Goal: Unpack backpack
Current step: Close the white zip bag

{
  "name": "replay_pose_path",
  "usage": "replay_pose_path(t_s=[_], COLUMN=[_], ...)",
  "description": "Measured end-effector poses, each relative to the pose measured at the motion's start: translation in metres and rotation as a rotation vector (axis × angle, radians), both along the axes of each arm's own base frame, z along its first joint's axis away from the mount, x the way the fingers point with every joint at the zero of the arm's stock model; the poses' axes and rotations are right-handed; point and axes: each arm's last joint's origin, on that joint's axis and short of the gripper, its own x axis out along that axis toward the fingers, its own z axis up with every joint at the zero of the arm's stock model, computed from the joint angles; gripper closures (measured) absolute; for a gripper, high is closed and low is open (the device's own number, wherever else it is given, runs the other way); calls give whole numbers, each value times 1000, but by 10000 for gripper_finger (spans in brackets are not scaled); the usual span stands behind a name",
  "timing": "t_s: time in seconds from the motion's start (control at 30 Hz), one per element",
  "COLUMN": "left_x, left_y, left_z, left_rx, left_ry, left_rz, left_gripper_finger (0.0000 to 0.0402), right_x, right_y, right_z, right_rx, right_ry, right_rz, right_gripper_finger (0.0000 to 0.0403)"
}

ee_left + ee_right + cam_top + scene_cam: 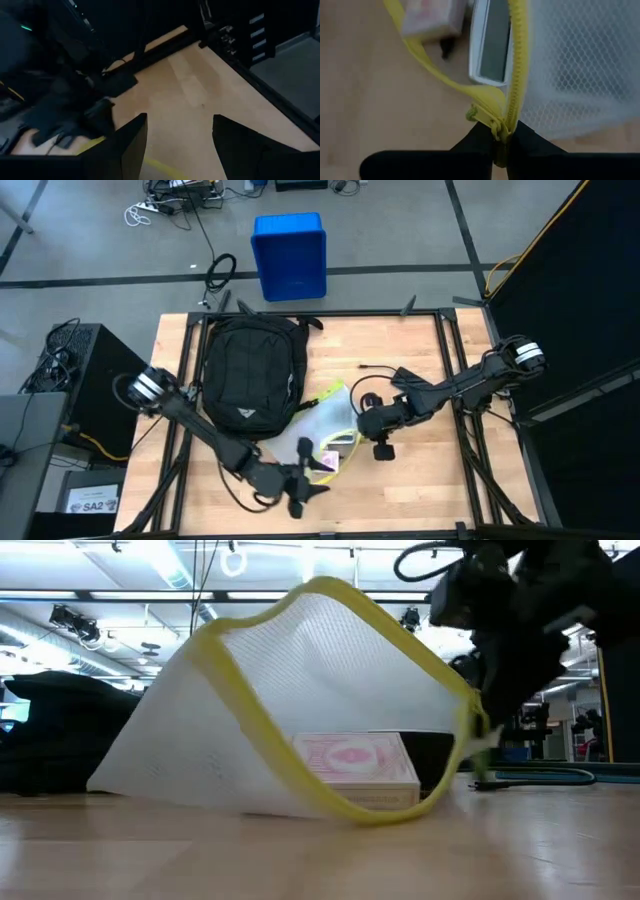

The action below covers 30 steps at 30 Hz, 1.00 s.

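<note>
Right gripper [501, 145] clamps pouch [325, 425] zipper end, at backpack's [250, 370] 4 o'clock. Left gripper [303, 480] gapes, empty. Hold steady; draw box [355, 768] out gently.

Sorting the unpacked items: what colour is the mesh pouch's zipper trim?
Yellow; the mesh pouch's zipper trim shows best in the right wrist view.

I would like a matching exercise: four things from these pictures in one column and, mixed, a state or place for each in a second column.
1. backpack
2. mesh pouch
3. left gripper
4. blue bin

a. on the floor beyond the table
b. fingers open, holding nothing
c. lying on the table by the left arm
d. gripped at its yellow zipper by the right gripper

Pairs: 1-c, 2-d, 3-b, 4-a
</note>
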Motion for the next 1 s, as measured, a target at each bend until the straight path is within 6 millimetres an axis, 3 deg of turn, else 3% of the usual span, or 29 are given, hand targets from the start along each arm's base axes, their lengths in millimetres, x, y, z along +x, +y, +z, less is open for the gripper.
replay_pose_path(t_s=[0.17,0.4,0.63,0.83,1.0], left_x=[31,60,71,73,79], left_y=[-17,-10,12,7,11], left_z=[4,-1,-26,-34,-56], left_rx=[-167,-362,-414,-407,-389], left_ry=[-4,68,152,211,246], left_rz=[77,287,422,307,350], left_gripper_finger=[208,208,208,208,208], right_x=[8,12,12,12,14], right_y=[2,3,5,5,5], right_z=[6,10,10,11,12], right_rx=[54,74,82,85,91], right_ry=[-97,-154,-157,-162,-175], right_rz=[-44,-58,-62,-61,-62], right_gripper_finger=[403,403,403,403,403])
